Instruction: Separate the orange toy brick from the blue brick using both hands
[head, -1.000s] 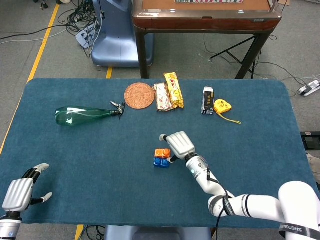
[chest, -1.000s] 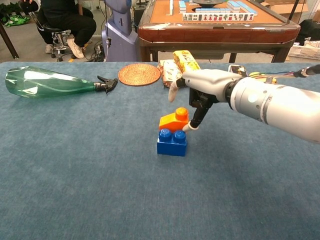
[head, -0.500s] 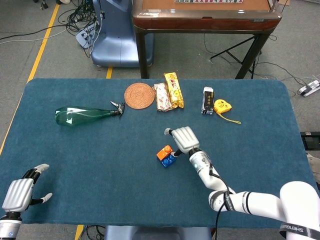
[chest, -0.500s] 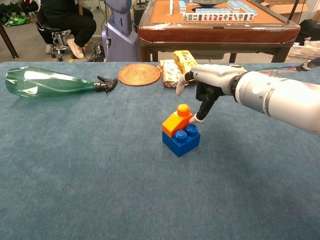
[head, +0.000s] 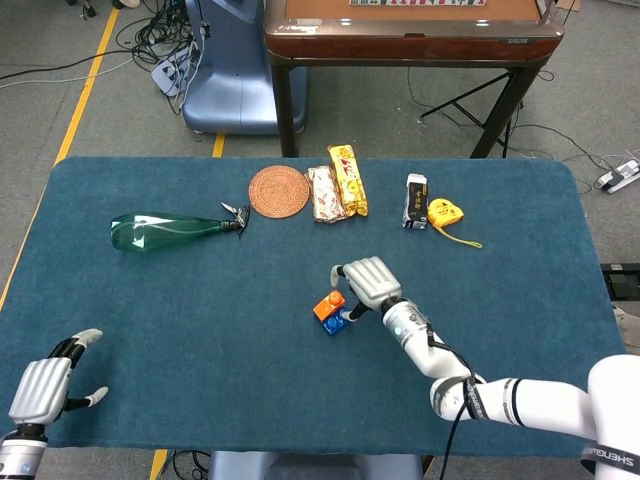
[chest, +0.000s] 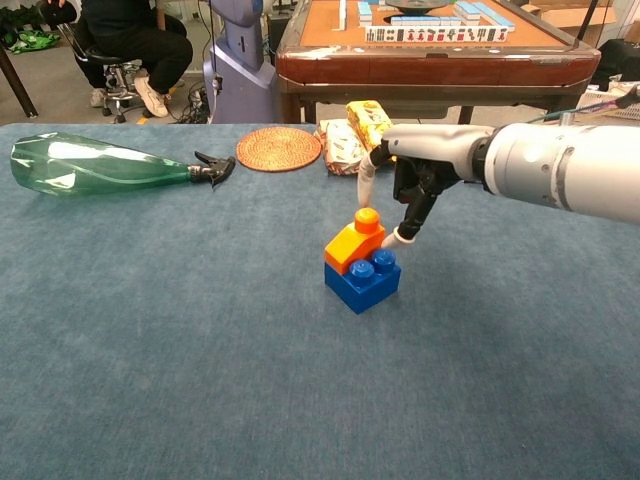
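Note:
The orange brick (head: 327, 304) (chest: 352, 240) sits stacked on the blue brick (head: 337, 321) (chest: 362, 285) near the middle of the blue table. The pair stands turned at an angle. My right hand (head: 368, 283) (chest: 425, 168) hovers just behind and to the right of the stack, fingers pointing down. The thumb tip touches the orange brick's right side, while the fingers hang above it, apart. It holds nothing. My left hand (head: 42, 388) rests at the table's near left corner, fingers spread and empty, far from the bricks and absent from the chest view.
A green spray bottle (head: 165, 231) (chest: 90, 165) lies at the left. At the back are a woven coaster (head: 279, 190) (chest: 279, 148), snack packets (head: 338, 185), a small carton (head: 416, 201) and a yellow tape measure (head: 446, 212). A wooden table (chest: 430, 55) stands behind.
The brick stack has slid slightly right and turned to an angle under the right hand's push. The right hand shifted right with it. The left hand has barely moved.

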